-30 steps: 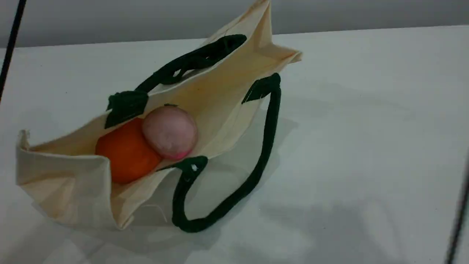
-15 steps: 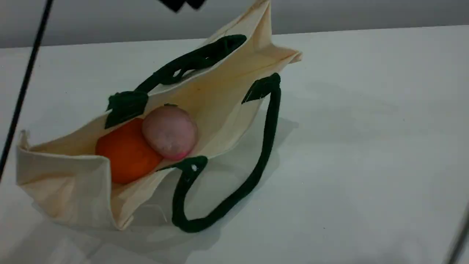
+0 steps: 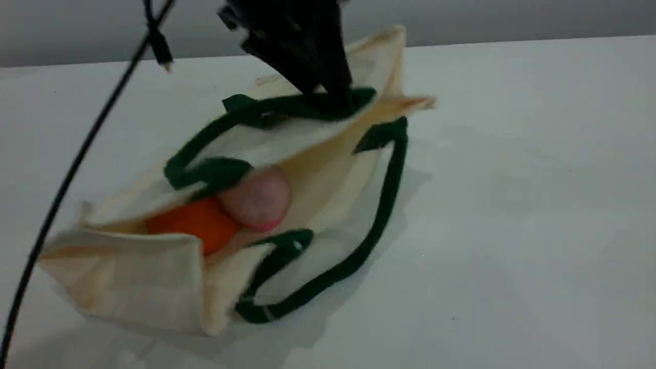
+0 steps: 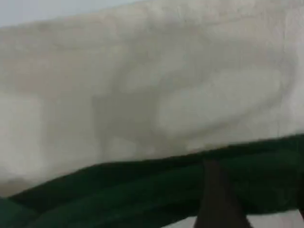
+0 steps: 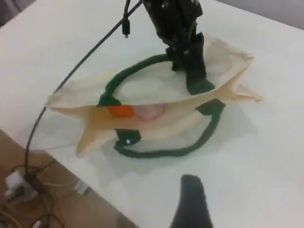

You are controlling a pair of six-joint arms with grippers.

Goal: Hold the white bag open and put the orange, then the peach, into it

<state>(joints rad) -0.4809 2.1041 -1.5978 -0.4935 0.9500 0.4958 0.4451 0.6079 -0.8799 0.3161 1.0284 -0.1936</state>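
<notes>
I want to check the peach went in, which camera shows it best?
The scene view: the peach fills more of the frame, lying inside the white bag beside the orange. The right wrist view shows it small and distant; the left wrist view shows only cloth and strap.

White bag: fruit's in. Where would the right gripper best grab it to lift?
Judging by the pose, grip the near green handle, midway along its loop, coming down from above on the bag's right side. It lies slack on the table, clear of the left gripper at the far handle.
</notes>
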